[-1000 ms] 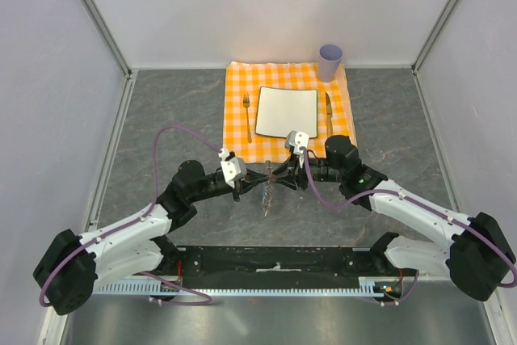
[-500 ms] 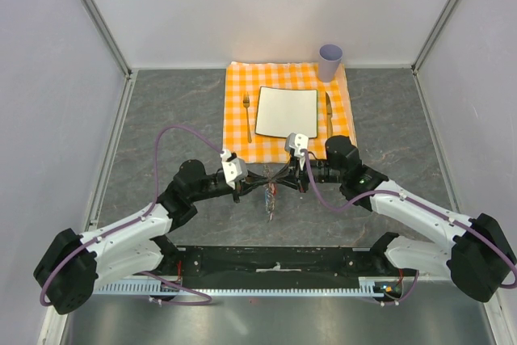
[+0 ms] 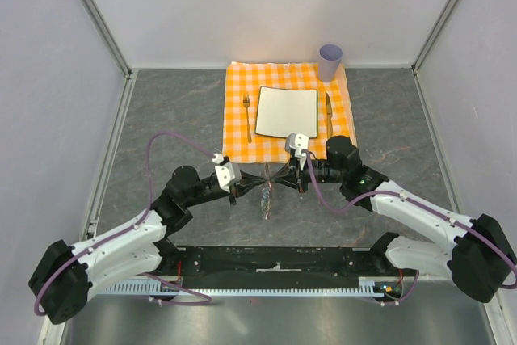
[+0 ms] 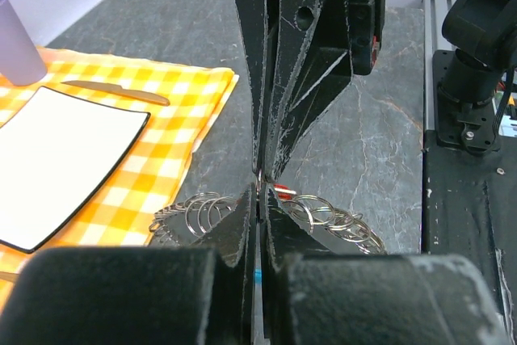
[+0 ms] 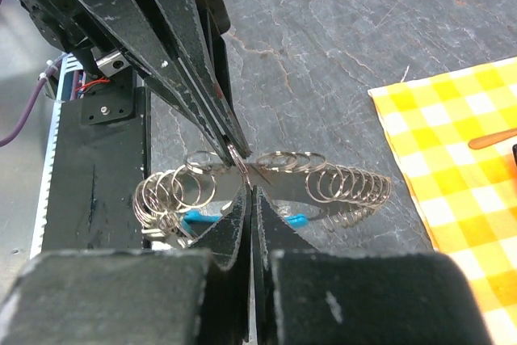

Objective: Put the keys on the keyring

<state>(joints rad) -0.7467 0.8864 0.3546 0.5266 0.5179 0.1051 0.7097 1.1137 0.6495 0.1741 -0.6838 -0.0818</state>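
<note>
The keyring (image 3: 265, 198), a silvery chain of wire rings with a blue tab (image 5: 198, 217), hangs well above the grey table between the two arms. My left gripper (image 3: 258, 181) comes in from the left and is shut on one ring (image 5: 234, 153) at the top of the chain. My right gripper (image 3: 271, 179) faces it tip to tip, jaws pressed together on that same ring. A key shows only as a small red bit (image 4: 283, 193) beside the meeting fingertips. I cannot tell whether the key is pinched. Loops of rings (image 4: 198, 212) spread out on both sides.
Beyond the grippers lies an orange checked cloth (image 3: 238, 139) with a white square plate (image 3: 286, 111), a fork (image 3: 246, 115) and a knife (image 3: 329, 111). A lilac cup (image 3: 329, 61) stands at its back right corner. The black base rail (image 3: 275, 262) runs along the near edge.
The right gripper has gone from a quarter open to shut at the ring. The left arm has drawn back slightly to the left, still gripping the keyring.
</note>
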